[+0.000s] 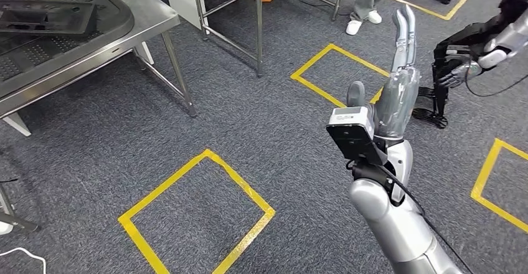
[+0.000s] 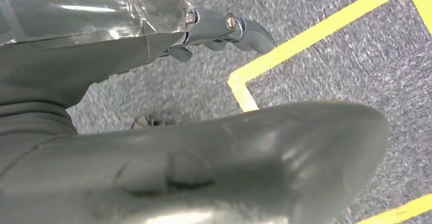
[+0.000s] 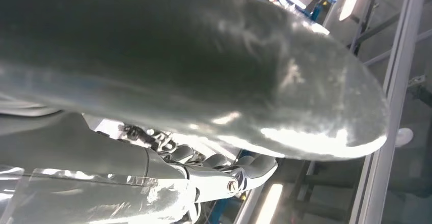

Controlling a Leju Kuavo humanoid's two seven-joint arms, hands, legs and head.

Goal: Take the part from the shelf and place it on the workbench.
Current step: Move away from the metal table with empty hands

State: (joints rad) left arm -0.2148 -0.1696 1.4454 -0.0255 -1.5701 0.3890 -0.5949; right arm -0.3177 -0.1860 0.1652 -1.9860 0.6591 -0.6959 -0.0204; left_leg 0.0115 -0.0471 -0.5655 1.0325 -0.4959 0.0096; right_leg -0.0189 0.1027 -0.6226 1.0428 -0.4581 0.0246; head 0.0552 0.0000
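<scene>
Your right hand (image 1: 398,93), silver-grey with a black camera block at the wrist, is raised in front of you with its fingers (image 1: 405,34) straight, pointing up and lying close together, thumb (image 1: 356,93) off to the side; nothing sits in it, so read it as empty and spread rather than gripping. That raised, flat pose looks like a carrying or transit posture, not a reach, since no shelf is within range in the head view. Your left hand (image 2: 153,40) hangs low over the grey carpet (image 2: 331,81) beside a yellow tape line (image 2: 316,30); the left wrist view shows its thick grey thumb (image 2: 229,158) and the tips of the darker fingers (image 2: 239,28), apart from each other with nothing between them. The likely part, a large black moulded plastic panel (image 1: 62,15), lies in a black perforated tray on the stainless-steel workbench (image 1: 93,59) at your upper left, well apart from both hands. If that is the task's part, the placing looks done; I can't confirm that it came from a shelf. No other bin, tray or box holding anything is visible. Yellow tape squares (image 1: 196,215) mark standing spots on the floor, and a person's legs in white shoes (image 1: 364,18) stand beyond a second metal table frame (image 1: 258,25).
</scene>
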